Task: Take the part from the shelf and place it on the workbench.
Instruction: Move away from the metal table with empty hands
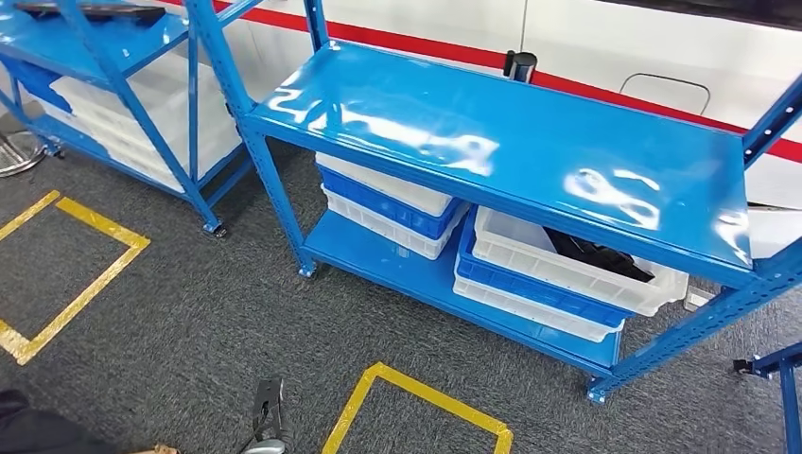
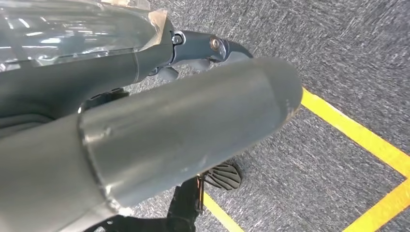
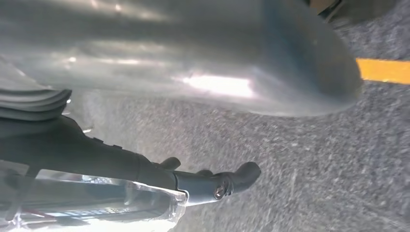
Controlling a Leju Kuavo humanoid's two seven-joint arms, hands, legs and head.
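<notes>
Two hands: left hand and right hand hang over carpet, grasping nothing, fingers apart.
part: dark part in white bin, lower shelf, ahead-right.
nearer: right hand, likely.

Head view looked forward and steeply down from high on the robot, onto a blue shelf rack standing close ahead, a second rack further left, and grey carpet marked with yellow tape lines. Left wrist view sat tight behind the left hand, pointed down at the carpet and tape. Right wrist view sat equally close behind the right hand, also aimed floorward, catching carpet and a tape strip. All three shared the taped carpet; neither wrist view reached the racks.
</notes>
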